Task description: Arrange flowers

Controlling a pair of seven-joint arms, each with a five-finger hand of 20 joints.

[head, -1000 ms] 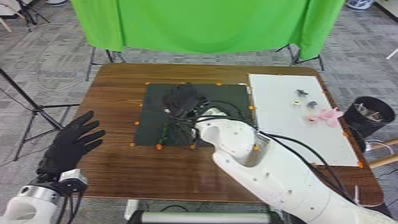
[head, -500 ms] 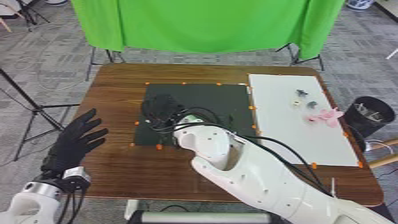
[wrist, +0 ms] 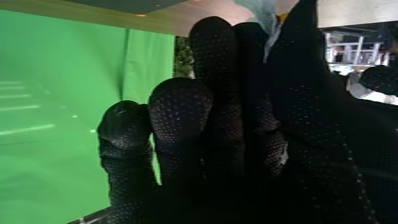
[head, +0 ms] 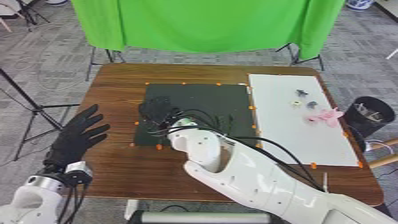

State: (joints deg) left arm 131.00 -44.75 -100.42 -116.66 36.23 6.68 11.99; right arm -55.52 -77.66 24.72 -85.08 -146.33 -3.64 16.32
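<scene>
Over the black mat's (head: 204, 95) left part: right hand (head: 157, 109), can't tell if it's gripping the pale blue-grey piece (wrist: 260, 10) right by it. Left hand (head: 73, 141) is wide and empty, left of the mat. Right of the mat, pink flower (head: 330, 116) and small grey blossom (head: 312, 105) lie on the white sheet (head: 293, 145).

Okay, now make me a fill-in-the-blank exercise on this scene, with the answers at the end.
The largest flower on the white sheet is ____. The robot's ____ hand is over the dark sheet. That same hand has a pale, petal-like thing between its fingers and its ____. The curtain beyond the table is ____.

Missing words: pink; right; thumb; green.
</scene>
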